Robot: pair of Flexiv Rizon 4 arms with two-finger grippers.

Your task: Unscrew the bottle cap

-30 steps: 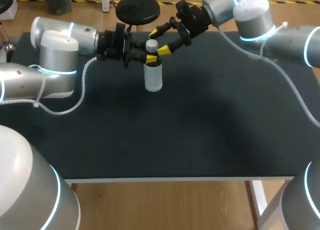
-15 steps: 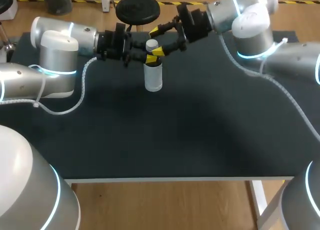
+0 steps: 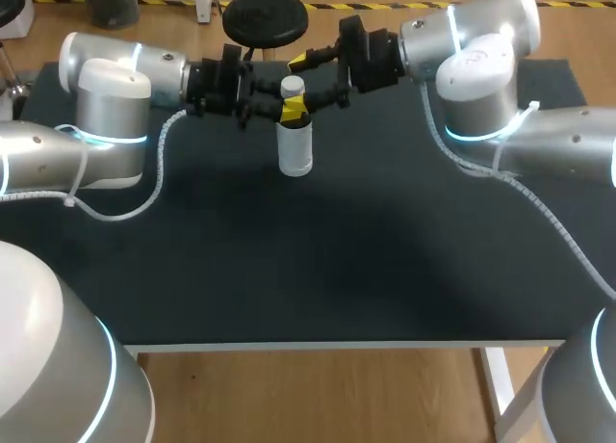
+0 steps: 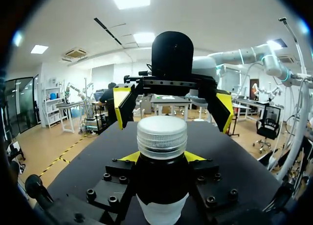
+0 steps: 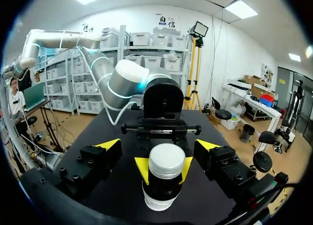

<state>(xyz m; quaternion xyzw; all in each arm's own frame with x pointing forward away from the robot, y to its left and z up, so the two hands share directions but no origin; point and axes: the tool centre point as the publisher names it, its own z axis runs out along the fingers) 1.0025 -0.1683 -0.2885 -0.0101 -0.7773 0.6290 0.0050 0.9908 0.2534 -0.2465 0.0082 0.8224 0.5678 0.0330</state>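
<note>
Since a second ago the right gripper (image 3: pixel 301 79) has drawn in closer to the bottle (image 3: pixel 295 146), and its arm has swung round behind it, while the left side has stayed put. The left arm (image 3: pixel 106 87) lies off to the left of the bottle. Its left gripper (image 4: pixel 162 157) is pinching the bottle high on the dark shoulder, one yellow tip pressed to each side, just under the cap. The bottle stands upright on the table (image 3: pixel 385 250), with most of the bare dark top lying on the near side of it. The white ribbed cap (image 3: pixel 293 85) is still seated on the neck, and no gap shows beneath it in either wrist view. The right gripper sits level with the cap and comes at the bottle from the right. Its fingers are spread wide, one yellow tip on each side of the cap, and neither touches it. The right arm (image 3: pixel 481 58) stretches away from the bottle to the right. As for progress, the bracing hold looks done and the second gripper seems lined up. What remains is nearly the whole job: closing on the cap, turning it, probably in several bites, and lifting it off. I cannot tell from these views whether the cap has been loosened at all.
</note>
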